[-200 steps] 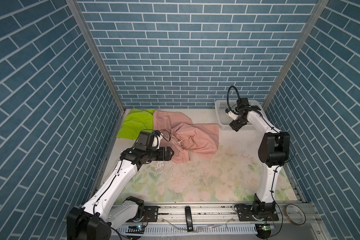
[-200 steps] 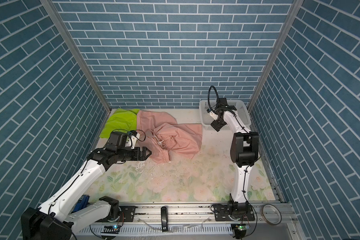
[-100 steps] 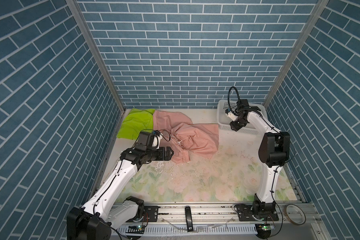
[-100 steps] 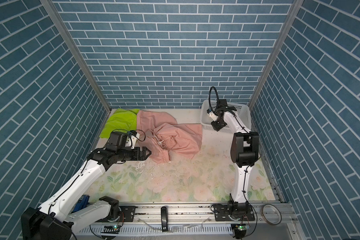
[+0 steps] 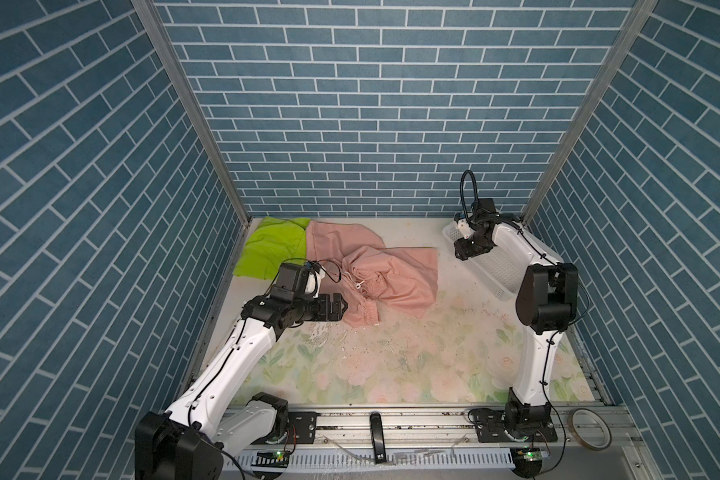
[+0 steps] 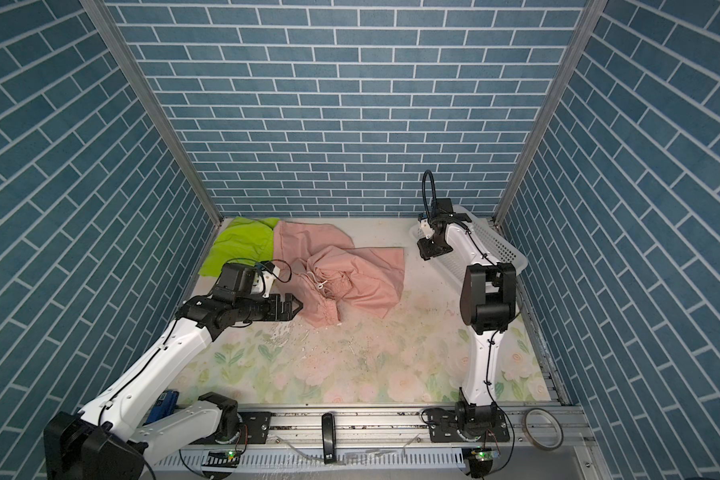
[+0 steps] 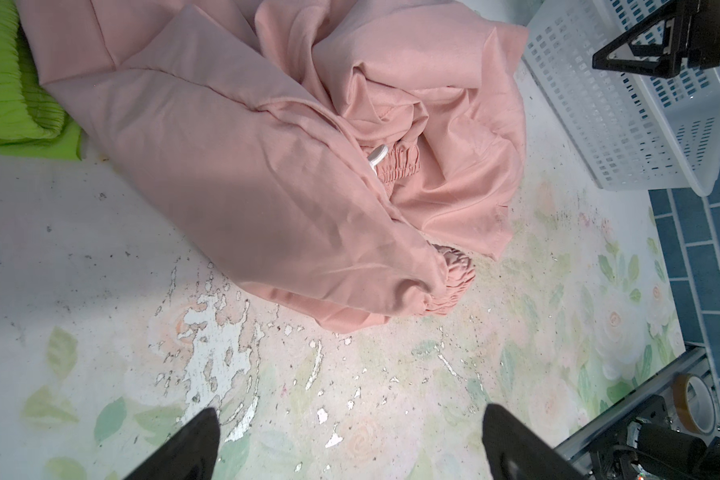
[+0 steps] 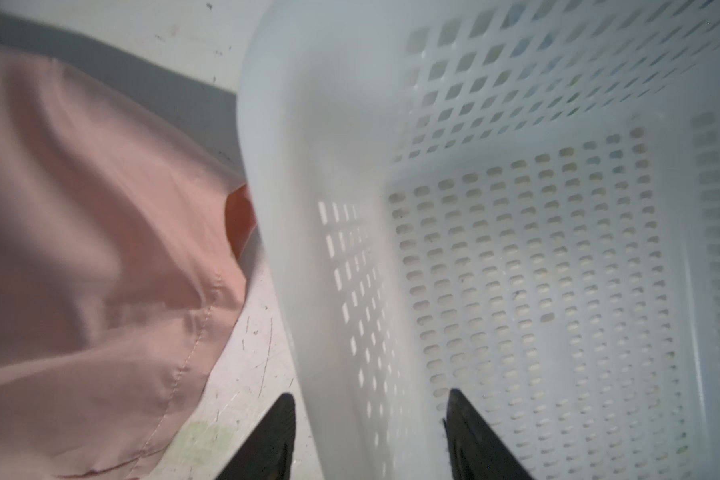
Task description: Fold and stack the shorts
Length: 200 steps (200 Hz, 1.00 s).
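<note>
Shorts, both pairs, unfolded and unstacked on the far-left part of the floral tabletop [image 5: 391,365]. Salmon pink shorts [image 5: 395,274] crumpled in a loose heap, reaching from the back wall toward the middle, plain in both top views [image 6: 362,278]. Gathered waistband [image 7: 454,278] bunched at the heap's near edge, white drawstring [image 7: 377,156] poking out among the folds. Lime green shorts [image 5: 271,249] in the far left corner, fairly flat, touching the pink pair along one edge; the pink edge lies over the green.

Left claw [image 5: 344,309] well above the tabletop, spread wide, holding nothing, tips aimed at the waistband end of the pink heap and just beside it. Seen from the left wrist, only bare worn tabletop between its two dark fingers [image 7: 192,449], fabric a little beyond them.

Right claw [image 5: 460,254] at the far right, over the corner of the white perforated basket [image 5: 491,274] nearest the pink heap. Seen from the right wrist, somewhat blurred: fingers [image 8: 275,436] parted and astride the basket's wall [image 8: 329,249], one outside, one inside, a gap showing on either side, so no grip. Hem of the pink shorts [image 8: 80,270] close beside the basket's outer wall.

Tape roll [image 5: 591,428] lying on the front rail, right end.
</note>
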{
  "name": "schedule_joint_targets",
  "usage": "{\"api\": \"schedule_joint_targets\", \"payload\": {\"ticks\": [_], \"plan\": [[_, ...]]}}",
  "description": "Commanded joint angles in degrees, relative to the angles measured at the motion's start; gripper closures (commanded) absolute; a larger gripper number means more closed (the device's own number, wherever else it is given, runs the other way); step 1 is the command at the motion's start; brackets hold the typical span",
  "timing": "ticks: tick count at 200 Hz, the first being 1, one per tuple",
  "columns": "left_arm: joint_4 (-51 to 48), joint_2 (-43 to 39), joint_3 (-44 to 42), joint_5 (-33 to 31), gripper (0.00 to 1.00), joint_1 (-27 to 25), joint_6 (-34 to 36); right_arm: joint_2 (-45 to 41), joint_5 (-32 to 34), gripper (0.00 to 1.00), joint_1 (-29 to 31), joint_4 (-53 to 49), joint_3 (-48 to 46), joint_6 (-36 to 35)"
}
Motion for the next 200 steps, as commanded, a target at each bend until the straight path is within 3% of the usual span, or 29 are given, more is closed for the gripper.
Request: {"api": "schedule_joint_targets", "payload": {"ticks": [1,50,81,161,200], "plan": [[0.0,-0.4,-0.6,-0.4,0.00,-0.3,0.0,0.4,2.9,0.38,0.1,-1.8,2.7,2.1],[0.6,0.1,-0.7,-0.3,0.00,-0.3,-0.4,-4.5,5.5,0.35,-0.7,1.1,-5.4,2.7],[0.4,-0.7,-1.4,-0.2,0.00,-0.3,-0.7,-2.3,5.1,0.36,-0.9,1.8,-3.5,2.1],[-1.6,-6.1,-3.6,-1.5,0.00,-1.5,-3.4,14.9,7.2,0.35,-5.6,-2.7,21.7,2.6],[-1.5,-8.6,-5.5,-1.7,0.00,-3.1,-4.6,14.2,4.9,0.35,-5.7,1.7,24.9,5.9]]}}
